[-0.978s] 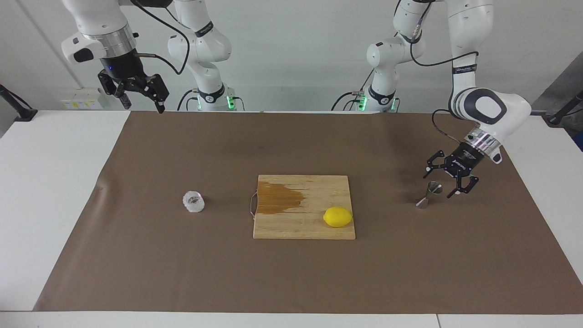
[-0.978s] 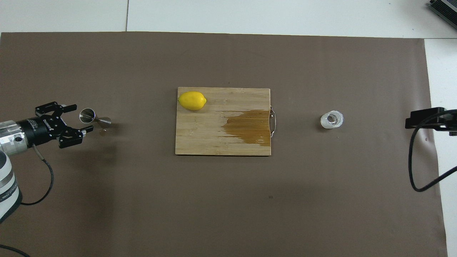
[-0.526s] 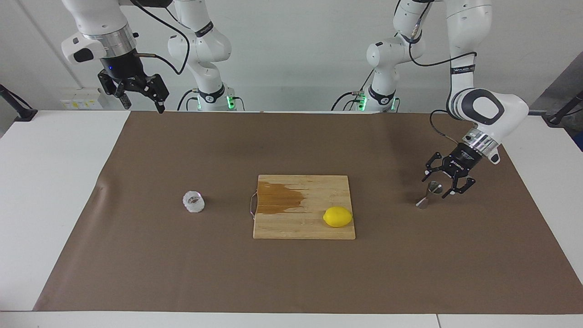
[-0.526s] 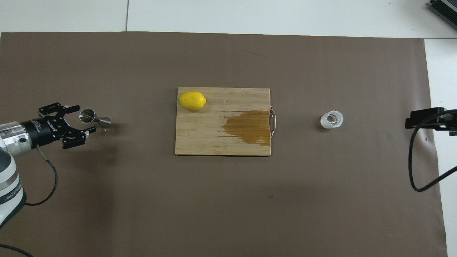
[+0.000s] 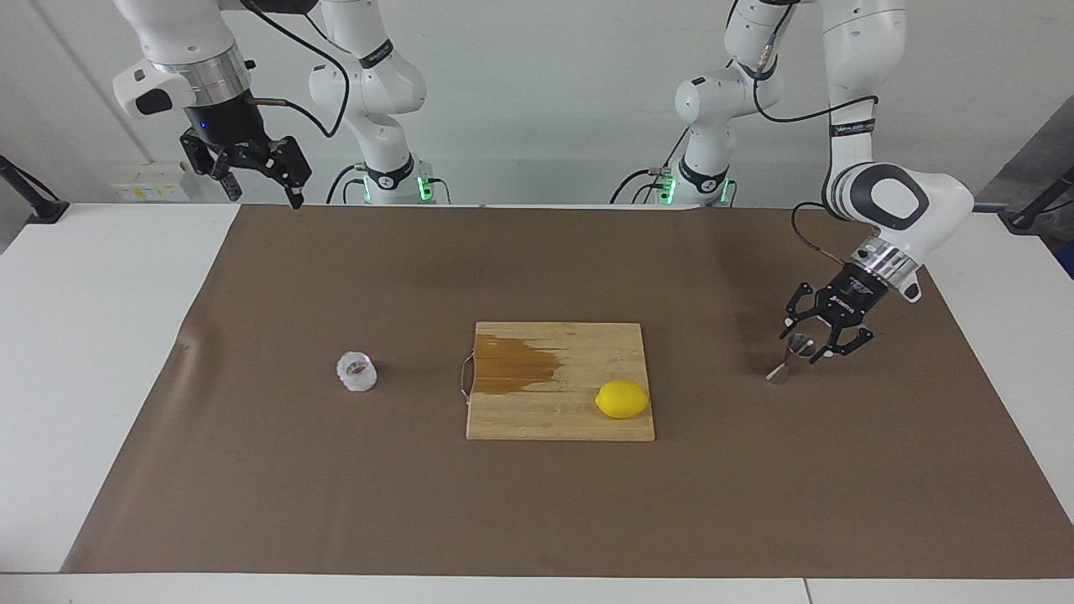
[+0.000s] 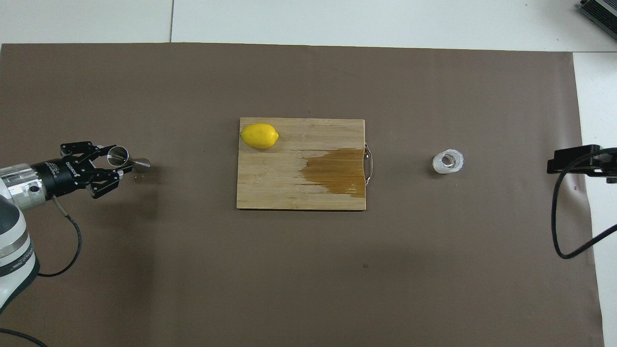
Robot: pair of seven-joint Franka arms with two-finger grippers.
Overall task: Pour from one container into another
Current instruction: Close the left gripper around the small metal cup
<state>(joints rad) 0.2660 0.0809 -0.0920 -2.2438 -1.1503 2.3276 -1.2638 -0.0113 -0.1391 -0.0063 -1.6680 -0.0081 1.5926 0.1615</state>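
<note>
Left gripper (image 5: pixel 805 346) low at the left arm's end of the table, jaws set around the upper cone of the steel jigger (image 5: pixel 792 356), one finger on each side and close to the rim; whether already touching the metal cannot be told, so grip not confirmed

Jigger upright on the brown mat (image 5: pixel 537 503), base down, open mouth up, well apart from the cutting board (image 5: pixel 537 419); seen from overhead as jigger (image 6: pixel 126 159) with left gripper (image 6: pixel 117 159) flanking its top

Right gripper (image 5: pixel 256 172) raised over the mat, at the right arm's end, waiting; jaws spread wide, nothing between them

Ribbed glass cup (image 5: pixel 357 372) upright on the mat at the right arm's end, well apart from the board's wire handle (image 5: pixel 464 377), untouched; same cup (image 6: pixel 448 161) in the overhead view

Board (image 6: pixel 270 188) in the middle of the mat, dark wet-looking stain (image 5: pixel 512 363) on the handle end

Lemon (image 5: pixel 622 399) resting on the board at the corner farther from the robots, toward the left arm's end; lemon (image 6: pixel 259 136) clear of the stain (image 6: pixel 337 171)
</note>
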